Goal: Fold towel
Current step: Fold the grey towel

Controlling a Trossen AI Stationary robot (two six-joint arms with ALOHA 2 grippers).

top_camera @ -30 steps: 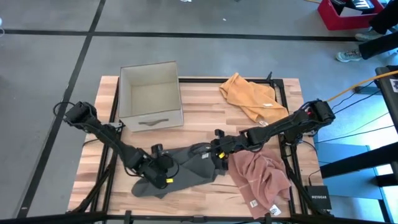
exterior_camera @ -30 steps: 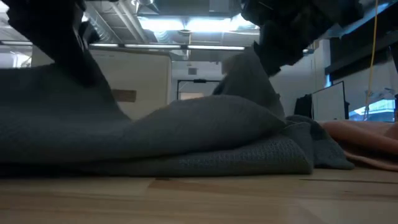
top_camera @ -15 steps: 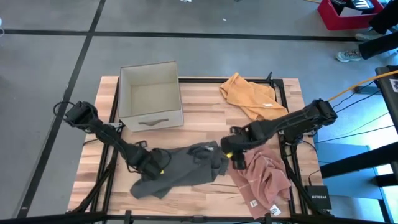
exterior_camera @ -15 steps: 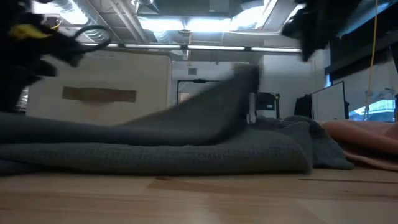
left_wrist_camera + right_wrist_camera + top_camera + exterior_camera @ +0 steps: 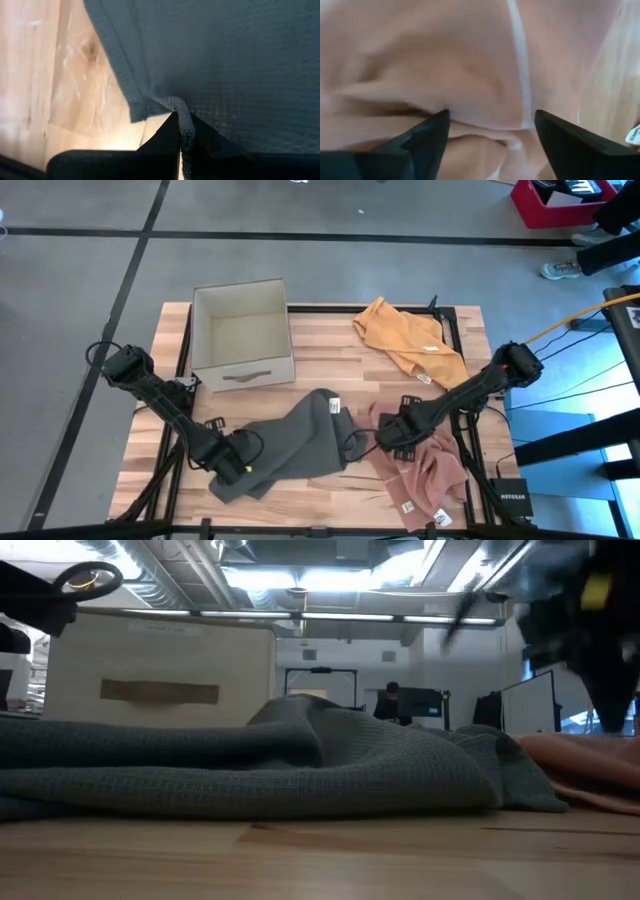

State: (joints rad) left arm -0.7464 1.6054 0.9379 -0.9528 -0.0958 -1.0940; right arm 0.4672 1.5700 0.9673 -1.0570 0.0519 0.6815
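The grey towel (image 5: pixel 295 442) lies spread on the wooden table, one corner with a white tag (image 5: pixel 333 404) pointing toward the far edge. In the low view the grey towel (image 5: pixel 300 765) is a low mound. My left gripper (image 5: pixel 236 464) is at the towel's near-left end, pointing down and shut on it. My right gripper (image 5: pixel 396 440) is to the right of the grey towel, above a pink towel (image 5: pixel 428 468). It points down and its fingers (image 5: pixel 427 135) are open, one on each side of the pink cloth (image 5: pixel 485 85), holding nothing. My left gripper pinches a thin bunched bit of the grey towel's hem (image 5: pixel 176 106) between its two shut fingers, close to a corner (image 5: pixel 136 116). The fingers come from above, pointing down. The rest of the towel lies slack on the table.
An open beige fabric box (image 5: pixel 242 335) stands at the far left of the table. An orange towel (image 5: pixel 405 335) lies crumpled at the far right. Bare wood shows between the box and the grey towel. Black frame rails (image 5: pixel 452 330) run around the table top.
My right gripper has opened and let go of the grey towel. It has tipped to point down and swung toward the table's right edge, over the pink towel. The towel's lifted part has fallen and spread out. My left gripper has drawn its end toward the near-left.
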